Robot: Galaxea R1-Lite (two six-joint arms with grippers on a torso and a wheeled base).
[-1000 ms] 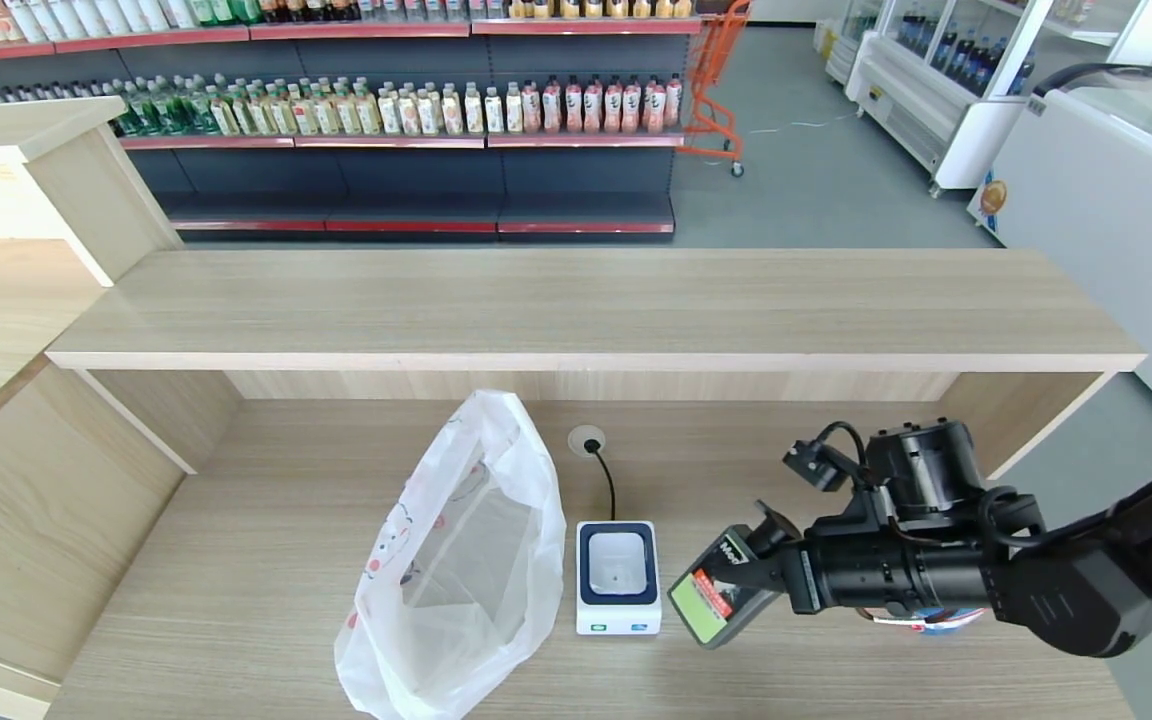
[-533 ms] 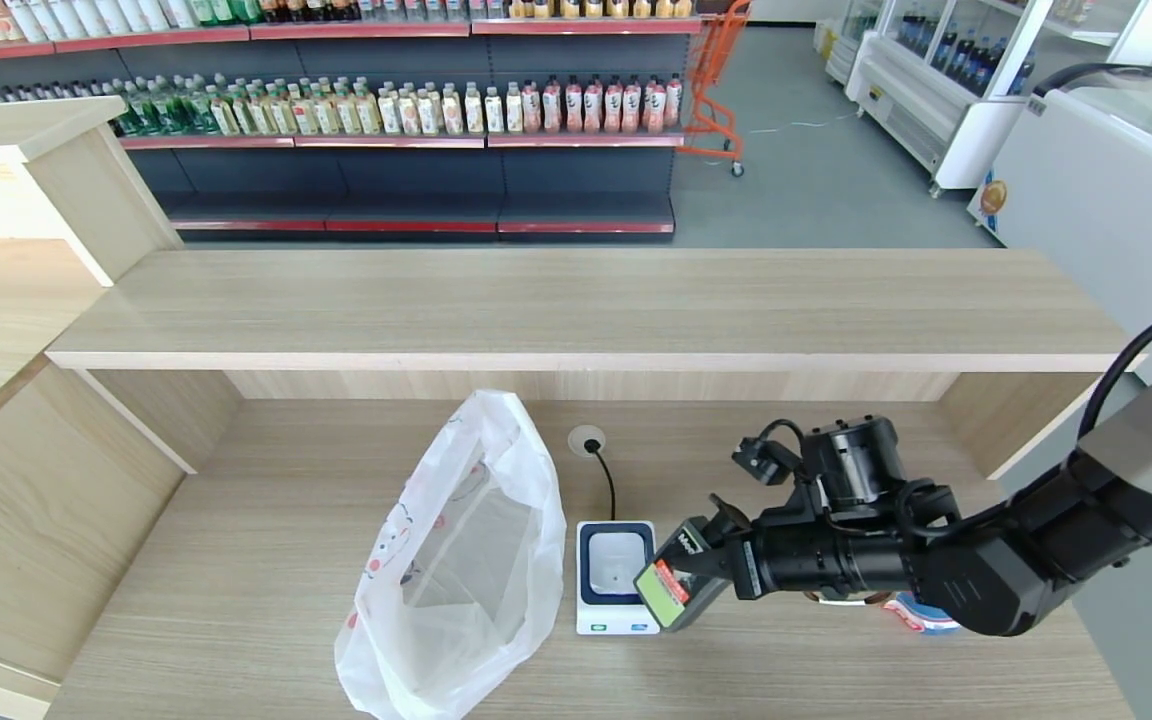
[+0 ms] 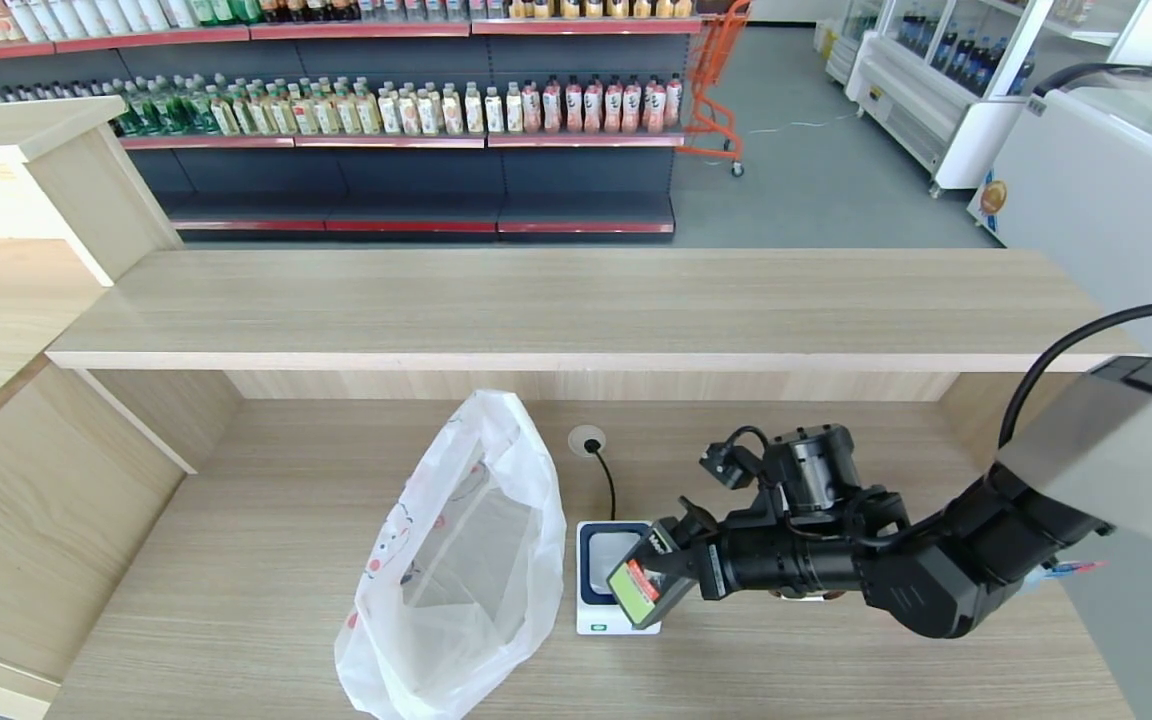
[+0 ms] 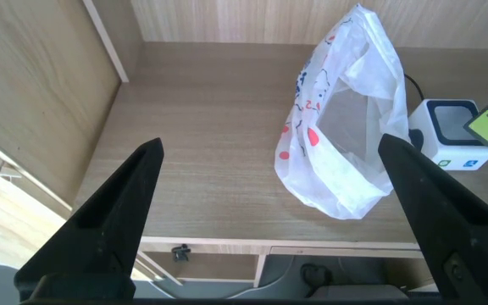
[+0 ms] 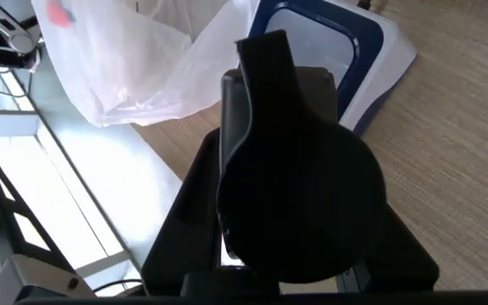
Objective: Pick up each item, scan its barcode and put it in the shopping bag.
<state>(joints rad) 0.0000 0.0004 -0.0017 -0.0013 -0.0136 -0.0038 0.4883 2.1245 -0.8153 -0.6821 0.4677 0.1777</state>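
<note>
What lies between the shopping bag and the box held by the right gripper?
The barcode scanner, standing on the counter beside the shopping bag; the box hangs over its right side. The head view shows this.

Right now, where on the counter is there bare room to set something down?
Bare wood lies between the bag and the left wall, and along the upper ledge. It is crowded at the scanner, where the right gripper holds a box beside the bag.

The box (image 3: 638,589) in the right hand (image 3: 671,567) hides part of the scanner (image 3: 599,562); the bag (image 3: 456,560) runs off the head view's lower edge.
</note>
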